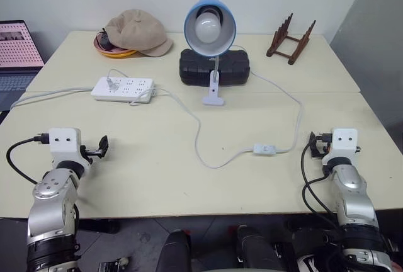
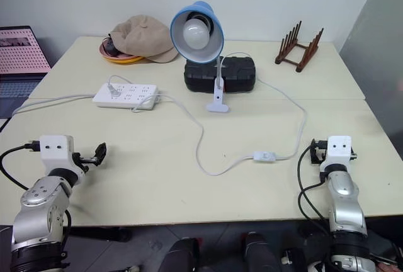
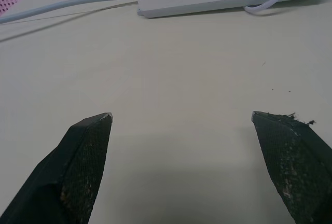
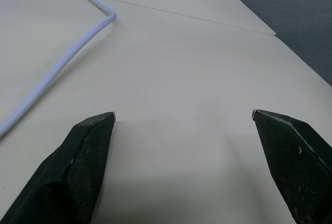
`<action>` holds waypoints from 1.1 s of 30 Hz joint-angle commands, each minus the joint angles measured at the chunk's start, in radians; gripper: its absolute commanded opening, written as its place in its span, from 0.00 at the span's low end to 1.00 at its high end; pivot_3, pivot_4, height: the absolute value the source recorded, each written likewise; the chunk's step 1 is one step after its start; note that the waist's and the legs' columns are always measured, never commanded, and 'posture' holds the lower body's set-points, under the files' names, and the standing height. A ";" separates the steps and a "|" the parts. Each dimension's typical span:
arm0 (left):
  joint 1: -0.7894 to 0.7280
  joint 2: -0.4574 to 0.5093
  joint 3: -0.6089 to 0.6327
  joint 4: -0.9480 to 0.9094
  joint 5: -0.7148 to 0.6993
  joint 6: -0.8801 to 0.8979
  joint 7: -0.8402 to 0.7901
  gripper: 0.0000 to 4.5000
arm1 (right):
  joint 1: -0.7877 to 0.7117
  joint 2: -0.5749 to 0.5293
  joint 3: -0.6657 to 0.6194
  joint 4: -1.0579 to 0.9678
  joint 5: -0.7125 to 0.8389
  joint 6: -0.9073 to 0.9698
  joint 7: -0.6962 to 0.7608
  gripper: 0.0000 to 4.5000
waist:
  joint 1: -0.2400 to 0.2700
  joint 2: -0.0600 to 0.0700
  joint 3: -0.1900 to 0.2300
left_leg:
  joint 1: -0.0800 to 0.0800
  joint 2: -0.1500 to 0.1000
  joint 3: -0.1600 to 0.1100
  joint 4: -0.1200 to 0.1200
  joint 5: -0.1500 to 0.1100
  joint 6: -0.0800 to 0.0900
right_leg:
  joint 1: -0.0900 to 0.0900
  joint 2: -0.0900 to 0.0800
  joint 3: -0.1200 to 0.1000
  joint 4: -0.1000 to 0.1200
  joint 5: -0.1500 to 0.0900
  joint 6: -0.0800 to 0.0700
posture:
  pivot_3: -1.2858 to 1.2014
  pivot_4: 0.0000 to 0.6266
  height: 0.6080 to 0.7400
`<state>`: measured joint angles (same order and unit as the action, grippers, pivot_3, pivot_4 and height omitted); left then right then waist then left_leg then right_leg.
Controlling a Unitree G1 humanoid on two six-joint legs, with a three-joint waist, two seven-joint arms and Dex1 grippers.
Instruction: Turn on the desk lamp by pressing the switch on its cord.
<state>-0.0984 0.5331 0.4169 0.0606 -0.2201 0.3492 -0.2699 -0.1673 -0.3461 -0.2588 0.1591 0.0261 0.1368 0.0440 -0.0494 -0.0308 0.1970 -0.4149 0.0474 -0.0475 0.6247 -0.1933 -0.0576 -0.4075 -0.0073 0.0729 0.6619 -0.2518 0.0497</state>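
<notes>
The desk lamp (image 1: 210,26) stands mid-table, its light-blue shade and white bulb facing me, its base (image 1: 213,100) in front of a black box. Its thin white cord (image 1: 198,140) loops across the table from the power strip to the small white switch (image 1: 265,149), then curves back up to the lamp. My left gripper (image 3: 181,116) hovers open over bare table near the front left, far from the switch. Open as well, my right gripper (image 4: 184,114) hangs near the front right, a short way right of the switch, with the cord (image 4: 78,47) ahead of it.
A white power strip (image 1: 123,88) lies at the left behind my left gripper. A black box (image 1: 214,67), a tan cap (image 1: 138,31) on a plate and a wooden rack (image 1: 290,40) sit along the back. A laptop (image 1: 16,51) is off the far left.
</notes>
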 commanded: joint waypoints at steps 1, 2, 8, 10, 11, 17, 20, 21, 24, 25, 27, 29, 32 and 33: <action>-0.010 0.011 -0.005 -0.021 0.000 -0.003 -0.009 1.00 | 0.007 -0.014 -0.038 -0.047 0.008 0.000 -0.016 0.99 | 0.000 0.000 0.000 | 0.000 0.000 0.000 0.000 0.000 0.000 | 0.000 0.000 0.000 0.000 0.000 0.000 | 0.52 0.24 1.00; -0.011 0.013 -0.007 -0.029 -0.001 -0.004 -0.014 1.00 | 0.007 -0.018 -0.037 -0.055 0.009 0.002 -0.011 0.99 | 0.000 0.000 0.000 | 0.000 0.000 0.000 0.000 0.000 0.000 | 0.000 0.000 0.000 0.000 0.000 0.000 | 0.52 0.24 1.00; -0.022 0.013 -0.034 -0.044 -0.005 -0.009 -0.040 1.00 | 0.009 -0.102 0.000 -0.073 0.008 -0.034 0.117 0.99 | 0.000 0.000 0.000 | 0.000 0.000 0.000 0.000 0.000 0.000 | 0.000 0.000 0.000 0.000 0.000 0.000 | 0.52 0.24 1.00; -0.037 0.027 -0.054 -0.051 -0.018 0.001 -0.087 1.00 | 0.017 -0.141 0.005 -0.104 0.033 -0.004 0.187 0.99 | 0.000 0.000 0.000 | 0.000 0.000 0.000 0.000 0.000 0.000 | 0.000 0.000 0.000 0.000 0.000 0.000 | 0.52 0.24 1.00; -0.048 0.042 -0.064 -0.066 -0.034 0.010 -0.126 1.00 | 0.020 -0.166 0.013 -0.126 0.059 0.015 0.248 0.99 | 0.000 0.000 0.000 | 0.000 0.000 0.000 0.000 0.000 0.000 | 0.000 0.000 0.000 0.000 0.000 0.000 | 0.52 0.24 1.00; -0.142 0.120 -0.207 -0.201 -0.114 0.116 -0.346 1.00 | 0.031 -0.353 0.098 -0.175 0.169 0.000 0.656 0.99 | 0.001 0.000 0.000 | -0.001 0.000 0.000 0.001 0.000 0.000 | 0.000 0.000 0.000 0.000 0.000 0.000 | 0.52 0.24 1.00; -0.197 0.165 -0.322 -0.276 -0.147 0.164 -0.485 1.00 | 0.017 -0.433 0.135 -0.190 0.219 0.033 0.824 0.99 | 0.000 0.000 0.000 | 0.000 0.000 0.000 0.001 0.000 0.000 | 0.001 0.000 0.000 -0.002 0.000 0.000 | 0.52 0.24 1.00; -0.232 0.184 -0.388 -0.301 -0.147 0.164 -0.557 1.00 | 0.000 -0.465 0.162 -0.201 0.233 0.051 0.894 0.99 | -0.002 0.000 0.001 | 0.000 0.000 0.000 0.001 0.000 0.000 | 0.001 0.000 0.000 -0.001 0.000 0.000 | 0.52 0.24 1.00; -0.328 0.197 -0.530 -0.335 -0.138 0.165 -0.687 1.00 | -0.050 -0.518 0.241 -0.218 0.255 0.087 1.037 0.99 | -0.002 0.000 0.001 | -0.001 0.000 0.000 0.000 0.000 0.000 | 0.001 0.000 0.000 -0.002 0.000 0.000 | 0.52 0.24 1.00; -0.355 0.195 -0.569 -0.336 -0.124 0.156 -0.715 1.00 | -0.065 -0.526 0.266 -0.215 0.246 0.080 1.065 0.99 | -0.002 0.000 0.001 | -0.001 0.000 0.000 0.001 0.000 0.000 | 0.000 0.000 0.000 -0.002 0.000 0.000 | 0.52 0.24 1.00; -0.388 0.195 -0.615 -0.327 -0.104 0.134 -0.755 1.00 | -0.092 -0.528 0.300 -0.205 0.230 0.074 1.094 0.99 | -0.005 0.000 0.001 | -0.001 0.000 0.000 0.001 0.000 0.000 | 0.001 0.001 0.000 -0.002 0.000 0.000 | 0.52 0.24 1.00; -0.414 0.193 -0.648 -0.324 -0.104 0.111 -0.804 1.00 | -0.139 -0.505 0.337 -0.194 0.209 0.062 1.099 0.99 | -0.009 0.000 0.001 | 0.000 0.000 0.000 0.000 0.000 0.000 | 0.000 0.001 0.000 -0.002 0.000 0.000 | 0.52 0.24 1.00; -0.439 0.193 -0.677 -0.332 -0.100 0.095 -0.853 1.00 | -0.199 -0.462 0.389 -0.166 0.174 0.028 1.096 0.99 | -0.011 0.001 0.001 | -0.001 0.000 0.000 0.000 0.000 0.000 | 0.000 0.001 0.000 -0.002 0.000 0.000 | 0.52 0.24 1.00; -0.442 0.192 -0.677 -0.331 -0.098 0.089 -0.859 1.00 | -0.210 -0.455 0.400 -0.153 0.159 0.014 1.095 0.99 | -0.010 0.001 0.002 | -0.001 0.000 0.000 0.000 0.000 0.000 | -0.001 0.001 0.000 -0.002 0.000 0.000 | 0.52 0.24 1.00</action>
<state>-0.5208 0.7188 -0.2648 -0.2443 -0.3221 0.4649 -1.1053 -0.3550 -0.8026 0.1282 0.0045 0.2088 0.1887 1.1335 -0.0596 -0.0300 0.1987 -0.4163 0.0475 -0.0478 0.6253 -0.1933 -0.0575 -0.4082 -0.0061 0.0728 0.6602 -0.2518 0.0501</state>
